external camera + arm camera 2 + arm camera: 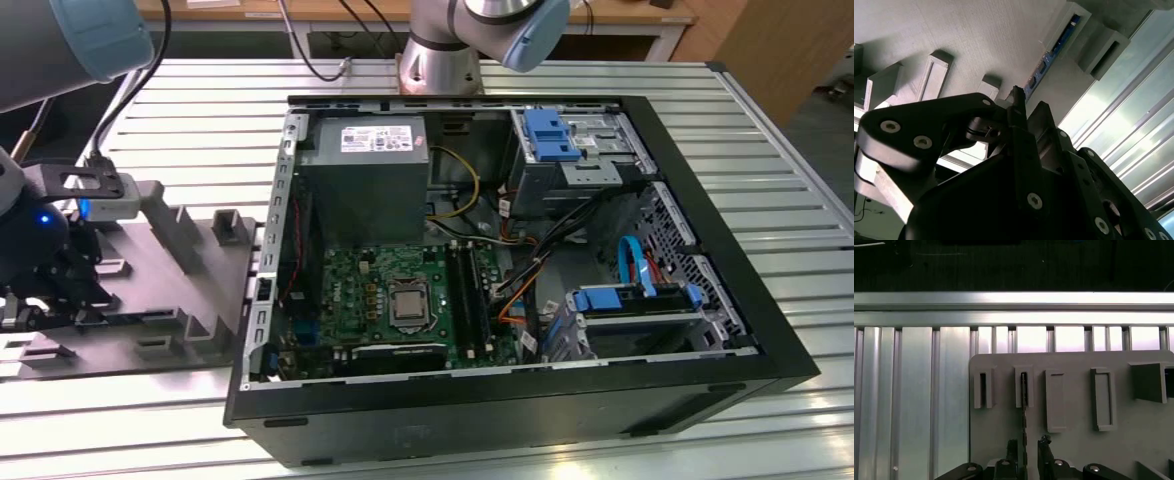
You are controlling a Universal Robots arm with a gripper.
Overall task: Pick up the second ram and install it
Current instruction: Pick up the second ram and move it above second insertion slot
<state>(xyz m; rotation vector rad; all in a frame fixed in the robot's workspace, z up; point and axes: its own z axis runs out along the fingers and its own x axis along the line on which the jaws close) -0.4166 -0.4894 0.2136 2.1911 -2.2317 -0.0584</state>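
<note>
The second ram point(1024, 390) is a thin strip standing on edge in a slot of the grey moulded tray point(1134, 440). In the second wrist view the second ram point(1054, 47) shows a bluish-green edge. It runs back from the slot to my gripper point(1027, 447), whose two black fingers point(1044, 445) stand on either side of it. One finger is close to the strip and a gap shows at the other, so the gripper is open. In the exterior view my gripper point(34, 300) hangs low over the tray point(187, 260) at the view's left.
An open computer case point(694, 330) lies at the exterior view's right, with a green motherboard point(387, 290) and its black slot rails point(467, 290) inside. The tray has several other raised slots point(1104, 397). A ribbed metal tabletop point(914, 400) lies beside the tray.
</note>
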